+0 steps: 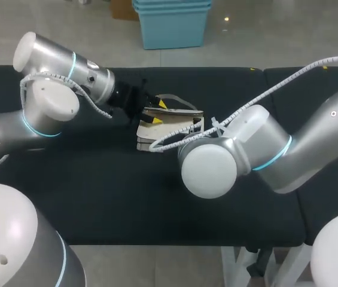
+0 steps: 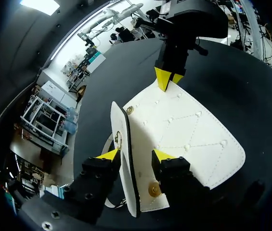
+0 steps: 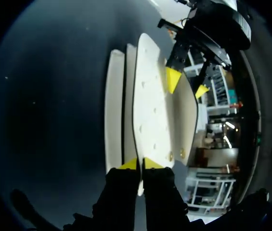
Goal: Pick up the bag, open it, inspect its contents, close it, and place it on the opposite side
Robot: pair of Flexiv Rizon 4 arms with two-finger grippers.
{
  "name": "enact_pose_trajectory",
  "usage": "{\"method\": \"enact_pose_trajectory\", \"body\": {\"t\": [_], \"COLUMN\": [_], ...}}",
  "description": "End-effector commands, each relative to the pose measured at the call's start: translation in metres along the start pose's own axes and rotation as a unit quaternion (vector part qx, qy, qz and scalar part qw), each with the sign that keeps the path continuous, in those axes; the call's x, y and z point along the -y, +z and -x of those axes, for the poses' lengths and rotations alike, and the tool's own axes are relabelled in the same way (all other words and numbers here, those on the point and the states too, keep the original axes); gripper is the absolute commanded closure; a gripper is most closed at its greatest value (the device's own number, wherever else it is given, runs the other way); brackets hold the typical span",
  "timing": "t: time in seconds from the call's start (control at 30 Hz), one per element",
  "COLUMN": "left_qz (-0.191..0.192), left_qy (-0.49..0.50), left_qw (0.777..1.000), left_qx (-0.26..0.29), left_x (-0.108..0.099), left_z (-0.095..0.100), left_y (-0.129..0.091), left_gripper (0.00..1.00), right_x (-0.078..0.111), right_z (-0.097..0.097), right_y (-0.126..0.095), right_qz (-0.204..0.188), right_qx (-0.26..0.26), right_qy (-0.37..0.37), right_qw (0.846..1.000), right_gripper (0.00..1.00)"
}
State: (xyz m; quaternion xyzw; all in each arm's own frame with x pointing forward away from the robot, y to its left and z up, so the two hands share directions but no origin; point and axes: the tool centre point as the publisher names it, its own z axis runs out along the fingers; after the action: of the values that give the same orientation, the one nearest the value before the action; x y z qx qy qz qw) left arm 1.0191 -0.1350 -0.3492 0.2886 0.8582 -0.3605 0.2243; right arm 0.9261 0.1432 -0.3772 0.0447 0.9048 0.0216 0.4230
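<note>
a white bag [image 1: 174, 124], gripped at one end and straddled at the other

head view: the bag is lying just ahead of the left gripper [image 1: 158, 112]. left wrist view: the left gripper's [image 2: 136, 155] fingers are standing spread, straddling the bag's [image 2: 188, 130] edge; the right gripper [image 2: 167, 81] is pinching the flap's far edge. right wrist view: the right gripper [image 3: 140, 164] is clamping that flap tight.

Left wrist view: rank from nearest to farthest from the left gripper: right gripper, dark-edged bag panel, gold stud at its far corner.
1. Dark-edged bag panel, between the left gripper's fingers.
2. Gold stud, ahead, at the panel's far corner.
3. Right gripper, beyond, pinching the quilted flap.
</note>
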Motion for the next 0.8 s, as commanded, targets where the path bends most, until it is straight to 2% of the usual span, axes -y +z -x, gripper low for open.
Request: {"method": "enact_pose_trajectory", "body": {"t": [0.03, 0.23, 0.33, 0.47, 0.8], "left_qz": [0.003, -0.003, -0.006, -0.005, -0.017], "left_qy": [-0.004, -0.022, -0.03, -0.032, -0.065], "left_qw": [1.0, 1.0, 0.999, 0.999, 0.998], "left_qx": [0.007, 0.015, 0.016, 0.015, 0.007], "left_x": [-0.011, -0.016, -0.017, -0.017, -0.015], "left_z": [0.002, 0.007, 0.009, 0.01, 0.016], "left_y": [0.013, 0.016, 0.017, 0.018, 0.011], "left_gripper": [0.57, 0.63, 0.69, 1.0, 1.0], "right_x": [0.004, 0.004, 0.004, 0.004, 0.004], "right_z": [-0.006, -0.006, -0.006, -0.006, -0.006], "right_y": [0.002, 0.002, 0.002, 0.002, 0.002], "right_qz": [0.008, 0.008, 0.008, 0.008, 0.008], "right_qx": [0.1, 0.1, 0.1, 0.1, 0.1], "right_qy": [0.0, 0.0, 0.0, 0.0, 0.0], "right_qw": [0.995, 0.995, 0.995, 0.995, 0.995], "right_gripper": [1.0, 1.0, 1.0, 1.0, 1.0]}}
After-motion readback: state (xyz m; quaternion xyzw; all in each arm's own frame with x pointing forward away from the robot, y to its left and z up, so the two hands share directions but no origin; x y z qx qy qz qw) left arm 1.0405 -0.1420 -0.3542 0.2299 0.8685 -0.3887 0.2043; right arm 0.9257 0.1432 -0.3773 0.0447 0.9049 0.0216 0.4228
